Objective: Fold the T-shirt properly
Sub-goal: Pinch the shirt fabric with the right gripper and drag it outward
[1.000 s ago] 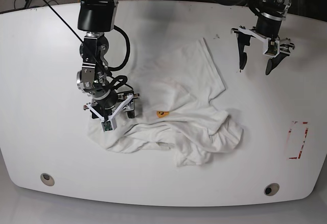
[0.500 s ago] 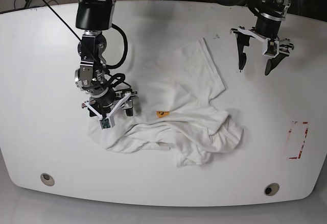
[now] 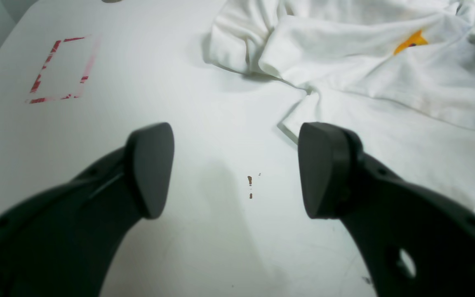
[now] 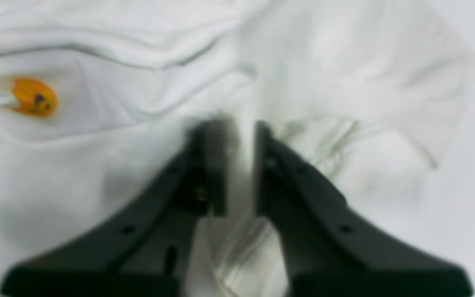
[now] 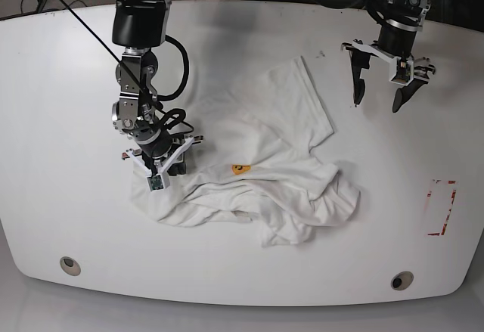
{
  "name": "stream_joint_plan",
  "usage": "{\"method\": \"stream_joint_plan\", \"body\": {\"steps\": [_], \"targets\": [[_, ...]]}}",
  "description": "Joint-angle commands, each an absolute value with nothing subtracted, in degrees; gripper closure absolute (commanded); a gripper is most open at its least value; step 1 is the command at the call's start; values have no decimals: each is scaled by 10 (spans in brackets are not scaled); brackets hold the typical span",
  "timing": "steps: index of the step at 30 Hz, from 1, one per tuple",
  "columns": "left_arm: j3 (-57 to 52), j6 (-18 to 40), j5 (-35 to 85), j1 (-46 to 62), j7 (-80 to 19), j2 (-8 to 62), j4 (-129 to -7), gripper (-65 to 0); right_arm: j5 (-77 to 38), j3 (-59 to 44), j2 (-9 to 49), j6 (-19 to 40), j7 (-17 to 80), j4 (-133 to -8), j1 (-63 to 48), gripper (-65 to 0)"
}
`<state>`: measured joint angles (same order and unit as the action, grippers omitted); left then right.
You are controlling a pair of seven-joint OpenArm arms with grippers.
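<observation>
The white T-shirt (image 5: 265,158) lies crumpled at the table's middle, with a small orange bit of print (image 5: 240,169) showing. My right gripper (image 5: 168,167) is down on the shirt's left edge. In the right wrist view its fingers (image 4: 270,173) stand close together with a ridge of white cloth between them, not yet pinched, the orange print (image 4: 33,97) off to the left. My left gripper (image 5: 376,99) hangs open above bare table beyond the shirt's far right corner. In the left wrist view the left gripper (image 3: 233,169) holds nothing, and the T-shirt (image 3: 386,82) lies ahead to the right.
A red tape rectangle (image 5: 441,207) marks the table near its right edge, also in the left wrist view as the tape rectangle (image 3: 60,68). Two round holes (image 5: 69,265) (image 5: 401,280) sit near the front edge. Small brown specks (image 3: 250,181) lie under the left gripper.
My right gripper has gone from open to partly open, still closing at the shirt's left edge, after shifting slightly left. The left arm has not moved.
</observation>
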<state>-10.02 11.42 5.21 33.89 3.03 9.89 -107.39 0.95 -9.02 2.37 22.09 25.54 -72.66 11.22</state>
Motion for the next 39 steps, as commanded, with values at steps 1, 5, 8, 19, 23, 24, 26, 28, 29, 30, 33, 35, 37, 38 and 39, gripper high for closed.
{"method": "stream_joint_plan", "body": {"steps": [1,5,8,19,23,24,26,28,29,30,33,35,37,38,39], "targets": [[-102,110,59,337,48,101,-1082,-439,1,-90,23,220,241,-744,128,-70],[-104,113,55,345,51,101,-1084,-441,2,-97,25,219,243,-739,127,-170],[-104,112,55,346,51,102,-1084,-442,2,-99,30,219,244,-738,128,-246],[-104,110,55,346,48,102,-1086,-442,4,-104,58,219,220,-735,120,-368],[-104,110,54,347,50,102,-1087,-443,3,-104,64,219,219,-733,118,-357],[-104,110,54,347,50,102,-1087,-443,3,-102,65,219,219,-733,119,-352],[-104,110,54,347,51,102,-1087,-443,3,-98,68,219,220,-733,120,-341],[-104,110,53,347,51,102,-1088,-444,3,-91,73,220,224,-734,124,-313],[-104,110,53,347,51,102,-1089,-443,3,-87,77,221,229,-735,128,-293],[-104,110,53,347,51,102,-1089,-443,3,-85,77,220,230,-737,129,-280],[-102,110,54,345,49,103,-1088,-442,3,-82,79,220,235,-743,130,-248],[-102,109,54,345,49,103,-1088,-443,3,-83,81,220,240,-749,132,-243],[-102,109,54,345,49,103,-1088,-444,3,-83,83,220,245,-757,134,-251],[-102,110,54,347,50,102,-1088,-443,4,-87,89,219,257,-771,133,-274],[-102,110,54,349,50,102,-1089,-442,6,-90,95,218,269,-784,132,-298]]}}
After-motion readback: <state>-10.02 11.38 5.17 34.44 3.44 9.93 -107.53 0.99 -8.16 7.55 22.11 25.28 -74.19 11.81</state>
